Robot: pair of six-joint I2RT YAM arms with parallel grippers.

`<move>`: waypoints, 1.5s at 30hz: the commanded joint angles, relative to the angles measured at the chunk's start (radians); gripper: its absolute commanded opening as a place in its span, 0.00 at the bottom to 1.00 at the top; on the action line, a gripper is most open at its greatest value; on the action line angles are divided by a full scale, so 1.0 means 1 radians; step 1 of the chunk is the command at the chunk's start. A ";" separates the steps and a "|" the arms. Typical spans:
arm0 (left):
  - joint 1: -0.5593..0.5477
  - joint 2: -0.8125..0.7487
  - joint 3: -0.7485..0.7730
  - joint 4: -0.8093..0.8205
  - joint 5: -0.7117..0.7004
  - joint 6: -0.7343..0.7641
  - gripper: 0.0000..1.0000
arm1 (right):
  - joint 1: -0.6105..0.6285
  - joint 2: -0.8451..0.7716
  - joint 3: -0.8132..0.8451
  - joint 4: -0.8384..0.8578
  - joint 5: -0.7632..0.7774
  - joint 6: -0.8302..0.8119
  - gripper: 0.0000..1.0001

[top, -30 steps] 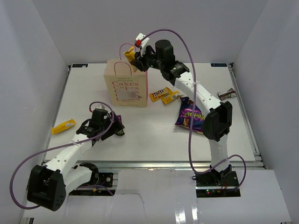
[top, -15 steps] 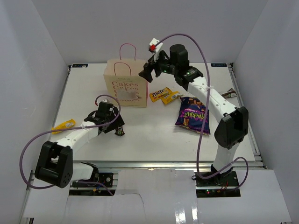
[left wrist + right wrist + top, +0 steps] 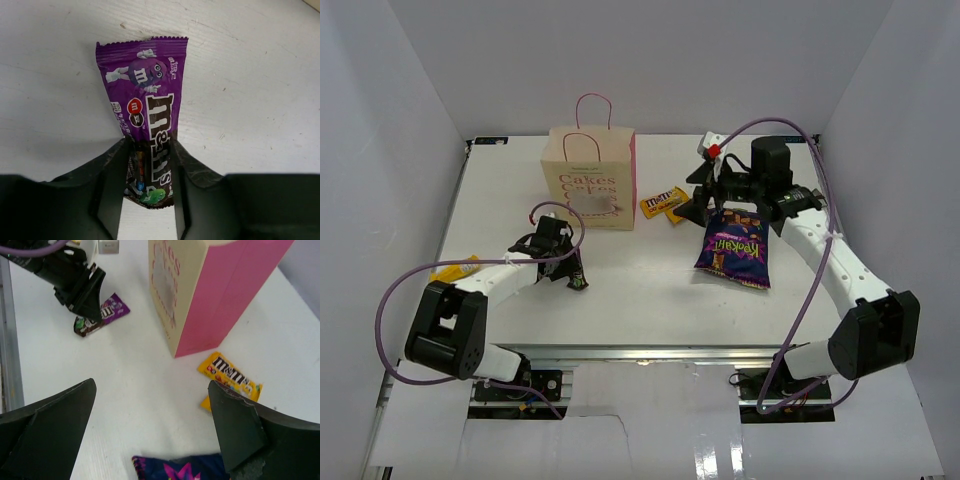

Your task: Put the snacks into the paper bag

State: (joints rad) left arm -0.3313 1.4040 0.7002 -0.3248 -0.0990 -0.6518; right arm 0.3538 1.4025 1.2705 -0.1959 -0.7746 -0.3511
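Observation:
The paper bag (image 3: 588, 185) stands upright at the back, cream with a pink side (image 3: 220, 300). My left gripper (image 3: 570, 274) is down on the table with its jaws (image 3: 149, 145) shut on the lower half of a dark purple candy packet (image 3: 142, 90) that lies flat. My right gripper (image 3: 703, 205) hangs wide open (image 3: 152, 385) with nothing in it, above the table between the bag and the large purple chip bag (image 3: 732, 248). Two yellow candy packets (image 3: 665, 203) lie overlapping beside the bag's pink side.
Another yellow packet (image 3: 455, 270) lies near the table's left edge, beside the left arm. White walls close the table in on the left, back and right. The left arm's purple cable (image 3: 555, 215) loops just in front of the bag.
My right gripper let a yellow packet go over the bag, opened wide and swung right and down towards the chip bag. My left gripper slid onto the purple packet and closed on it.

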 commanded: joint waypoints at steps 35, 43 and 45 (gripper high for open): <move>0.066 -0.163 0.692 0.176 -0.240 0.515 0.01 | -0.197 -0.203 -0.255 -0.085 -0.049 -0.065 0.95; 0.113 0.133 0.959 0.230 -0.099 0.491 0.01 | -0.199 -0.246 -0.304 -0.117 -0.034 -0.075 0.95; 0.115 0.153 0.970 0.227 -0.062 0.478 0.01 | -0.199 -0.252 -0.307 -0.128 -0.025 -0.087 0.95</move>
State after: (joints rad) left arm -0.2169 1.5635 1.6135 -0.1246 -0.2390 -0.1699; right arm 0.1581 1.1770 0.9680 -0.3035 -0.8066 -0.4103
